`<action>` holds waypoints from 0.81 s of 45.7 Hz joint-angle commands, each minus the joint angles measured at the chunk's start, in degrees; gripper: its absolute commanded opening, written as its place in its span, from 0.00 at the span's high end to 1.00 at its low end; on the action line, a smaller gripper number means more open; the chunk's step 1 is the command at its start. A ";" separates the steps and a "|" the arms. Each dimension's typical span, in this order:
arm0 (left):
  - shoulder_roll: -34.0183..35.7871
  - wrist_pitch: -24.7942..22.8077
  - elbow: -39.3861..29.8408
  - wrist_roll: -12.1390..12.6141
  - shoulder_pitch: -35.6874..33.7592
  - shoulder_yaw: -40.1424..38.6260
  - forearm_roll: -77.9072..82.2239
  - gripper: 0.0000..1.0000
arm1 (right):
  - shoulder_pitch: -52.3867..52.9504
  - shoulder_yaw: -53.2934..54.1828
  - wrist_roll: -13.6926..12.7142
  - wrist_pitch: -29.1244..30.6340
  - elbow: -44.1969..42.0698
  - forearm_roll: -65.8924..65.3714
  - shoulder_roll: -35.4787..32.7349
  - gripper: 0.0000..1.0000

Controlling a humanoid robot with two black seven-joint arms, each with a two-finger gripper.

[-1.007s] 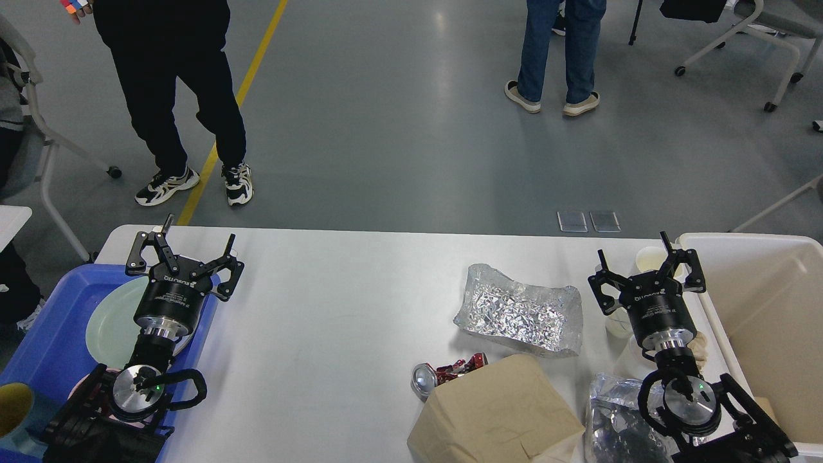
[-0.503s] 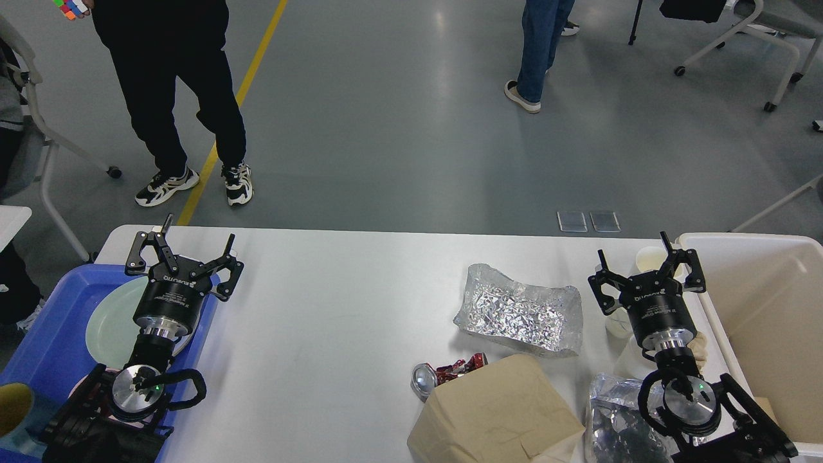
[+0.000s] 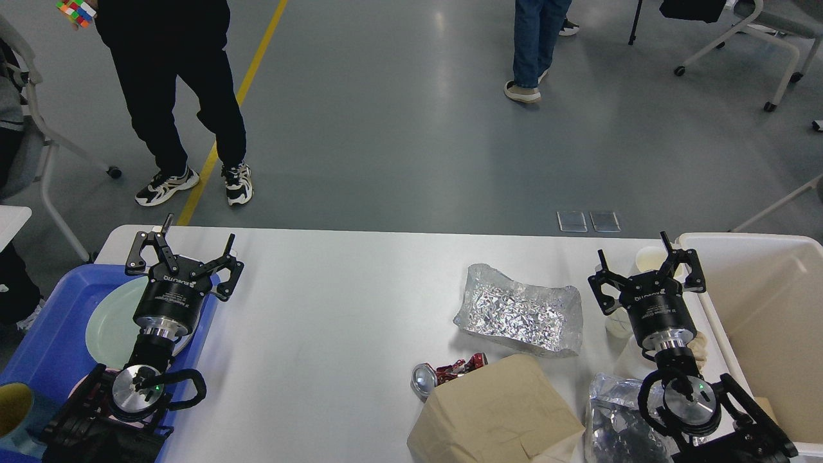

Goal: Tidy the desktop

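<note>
**Operator:** While I read from the left, here is what I have: the blue tray [image 3: 45, 321] sits at the table's left edge with a pale green plate [image 3: 112, 325] in it and a yellow-lined cup [image 3: 14, 411] at its near corner. My left gripper [image 3: 184, 256] hovers over the tray's right rim, fingers spread wide, holding nothing.

**Supervisor:** And the table itself?

**Operator:** The table [image 3: 321, 321] spans the middle of the view; its left half is bare, so I judge that side done. Right of centre lie a crumpled foil sheet [image 3: 521, 312], a crushed red can [image 3: 443, 376] touching a brown paper bag [image 3: 495, 411], then a clear plastic bag [image 3: 611, 418] near my right arm.

**Supervisor:** Right side?

**Operator:** My right gripper [image 3: 646, 269] hangs beside the cream bin [image 3: 759, 321], fingers wide apart and empty, with paper cups [image 3: 651, 259] partly hidden behind it. The bin looks almost empty, so I reckon most of the clearing remains: foil, can, bags and cups all still on the table.
</note>
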 commanded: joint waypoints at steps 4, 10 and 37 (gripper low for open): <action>0.00 0.05 0.00 0.00 0.00 0.00 0.06 0.04 | 0.00 0.00 0.00 0.00 0.00 0.00 0.00 0.00; 0.00 0.05 0.00 -0.09 0.00 0.00 0.06 0.04 | 0.00 0.00 0.00 0.00 0.00 0.00 0.00 0.00; 0.09 0.05 0.00 0.00 0.00 0.00 0.06 0.04 | 2.20 0.62 0.00 0.00 0.53 0.09 -0.44 0.00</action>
